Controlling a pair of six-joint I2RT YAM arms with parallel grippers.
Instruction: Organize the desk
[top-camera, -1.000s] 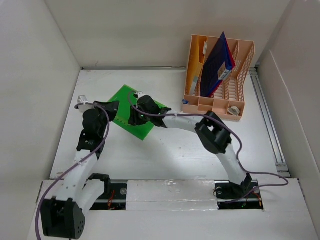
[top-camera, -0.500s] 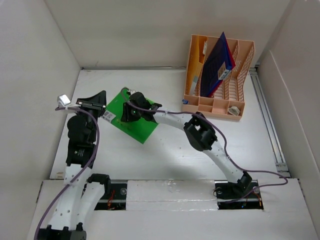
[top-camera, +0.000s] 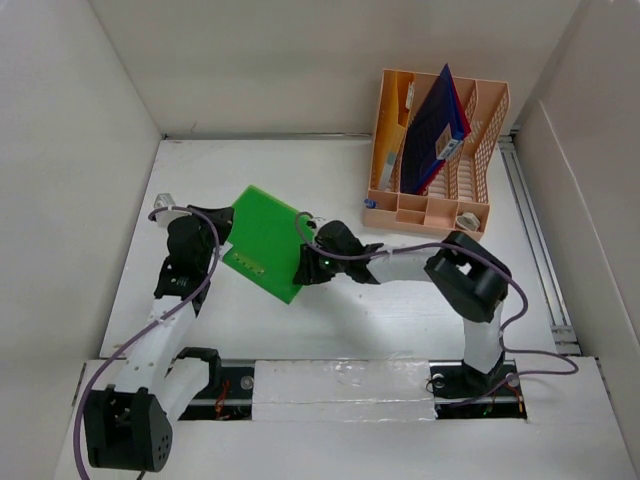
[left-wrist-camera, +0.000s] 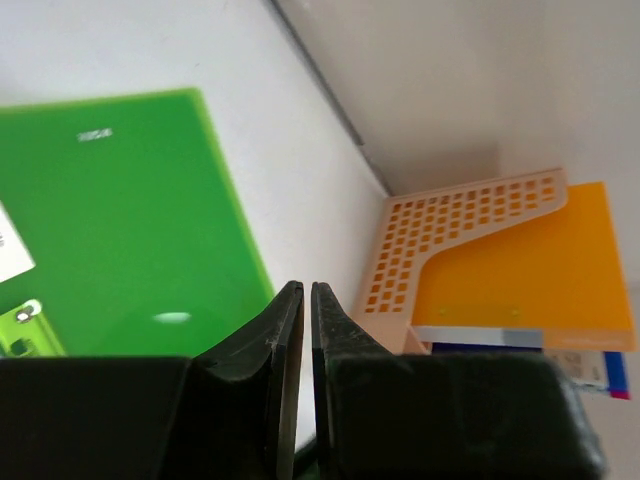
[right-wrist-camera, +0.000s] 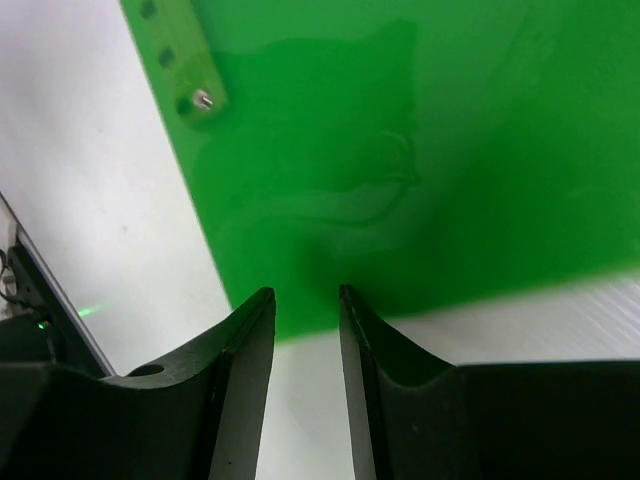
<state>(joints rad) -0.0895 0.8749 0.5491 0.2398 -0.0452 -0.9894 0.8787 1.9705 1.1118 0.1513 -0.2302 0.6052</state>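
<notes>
The counter (top-camera: 400, 320) is a broad white surface boxed in by plain white walls (top-camera: 100, 100), with a taped rail (top-camera: 340, 383) along its near edge where both arms are bolted. Left of its middle sits a green folder (top-camera: 262, 240), turned askew so that one corner points toward the rail, with an arm on either side of it. From above I cannot tell whether it lies flat or is tipped up off the counter. The left hand (left-wrist-camera: 303, 290) is at the folder's left edge. Its two black fingers (left-wrist-camera: 335, 340) are pressed almost together, leaving only a thin dark slit. The folder's edge runs right up to one fingertip, and I cannot tell whether anything is pinched in the slit. The right hand (right-wrist-camera: 305, 292) is at the folder's lower right edge, its fingers a narrow gap apart with nothing gripped between them. In the right wrist view the green sheet fills the space just beyond the tips, and its bottom edge crosses the gap. A green strip with holes and a small screw (right-wrist-camera: 203, 98) shows at the upper left of that view. A peach file rack (top-camera: 482, 130) stands toward the far right corner, well apart from the folder. A dark blue folder (top-camera: 432, 125) leans in one of its slots, and an orange sheet (left-wrist-camera: 520, 260) shows against its lattice in the left wrist view.
</notes>
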